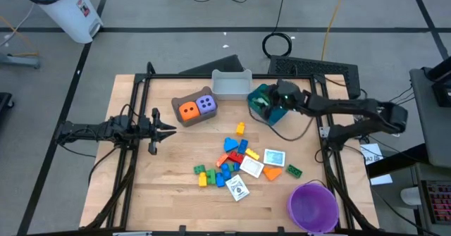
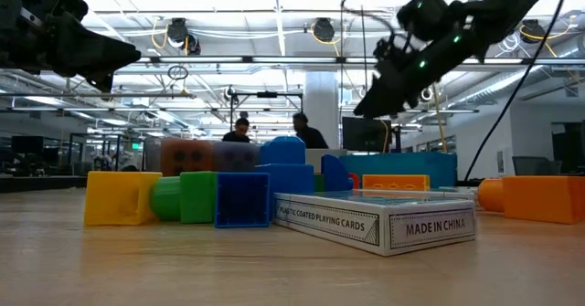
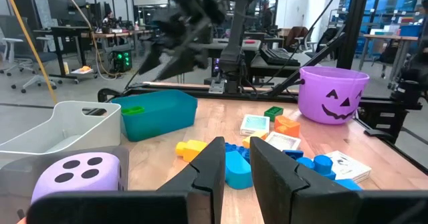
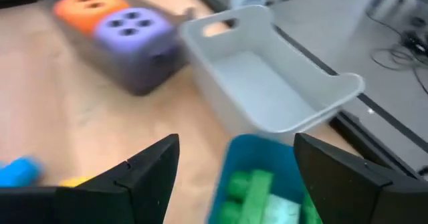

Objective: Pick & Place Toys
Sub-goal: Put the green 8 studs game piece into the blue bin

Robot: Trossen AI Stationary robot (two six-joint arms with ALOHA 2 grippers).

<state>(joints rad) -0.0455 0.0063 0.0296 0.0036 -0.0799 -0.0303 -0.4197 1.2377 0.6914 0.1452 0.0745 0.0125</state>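
The orange die [image 1: 188,110] and the purple die [image 1: 206,103] sit side by side in a brown bin [image 1: 176,103]. Small red, blue, green and yellow bricks [image 1: 229,162] lie in a heap at the table's middle, with white cards [image 1: 273,156] among them. My right gripper [image 4: 234,160] hangs open above the teal bin [image 1: 259,98], where green bricks [image 4: 251,187] lie; nothing is between its fingers. My left gripper [image 3: 237,170] waits at the table's left, level, pointing right across the table, its fingers nearly together and holding nothing.
A grey bin [image 1: 231,87] stands at the far edge between the brown and teal bins. A purple bowl [image 1: 311,206] sits at the near right corner. A boxed card deck [image 2: 384,222] lies near the front edge. Bare wood shows at the near left.
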